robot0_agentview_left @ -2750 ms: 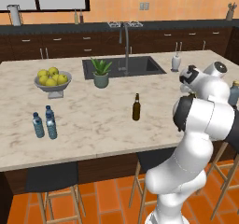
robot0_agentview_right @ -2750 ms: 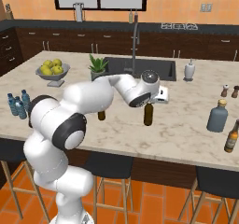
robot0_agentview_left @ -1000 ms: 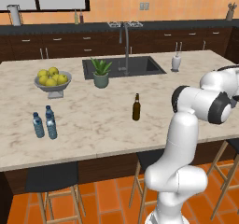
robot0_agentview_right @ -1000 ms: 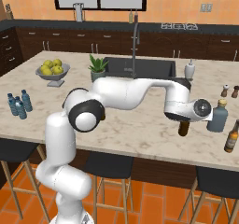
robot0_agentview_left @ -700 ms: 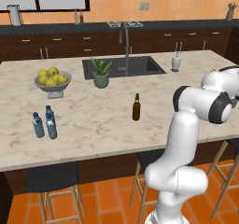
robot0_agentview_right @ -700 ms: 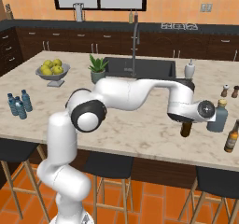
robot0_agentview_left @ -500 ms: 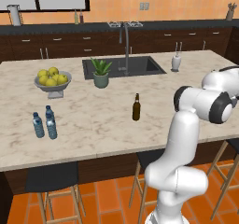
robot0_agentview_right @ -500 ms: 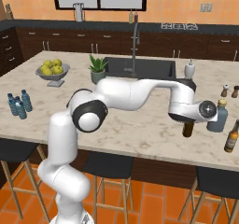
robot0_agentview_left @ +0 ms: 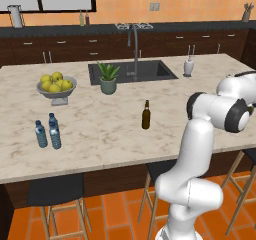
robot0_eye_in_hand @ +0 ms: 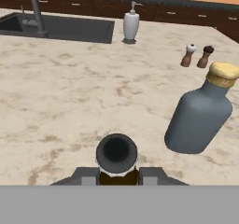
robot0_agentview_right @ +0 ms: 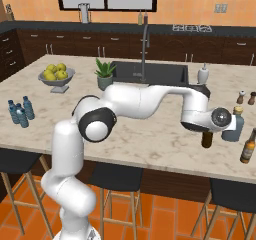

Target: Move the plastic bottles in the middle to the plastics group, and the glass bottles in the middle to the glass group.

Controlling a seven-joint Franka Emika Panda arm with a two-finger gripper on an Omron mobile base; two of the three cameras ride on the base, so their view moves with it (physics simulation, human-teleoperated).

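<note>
Counter (robot0_agentview_right: 150, 149): arm stretched right, gripper (robot0_eye_in_hand: 116, 175) clamping brown bottle (robot0_eye_in_hand: 116, 155) beside grey-blue bottle (robot0_eye_in_hand: 198, 113).

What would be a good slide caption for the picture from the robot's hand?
Gripper shut on a brown bottle, held beside the squat grey-blue bottle.

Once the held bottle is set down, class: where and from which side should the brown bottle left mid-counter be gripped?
Grip the lone brown bottle around its slim neck, coming from above. It stands upright with open counter around it, so jaws straddling the neck fit better than spanning the wider body.
</note>
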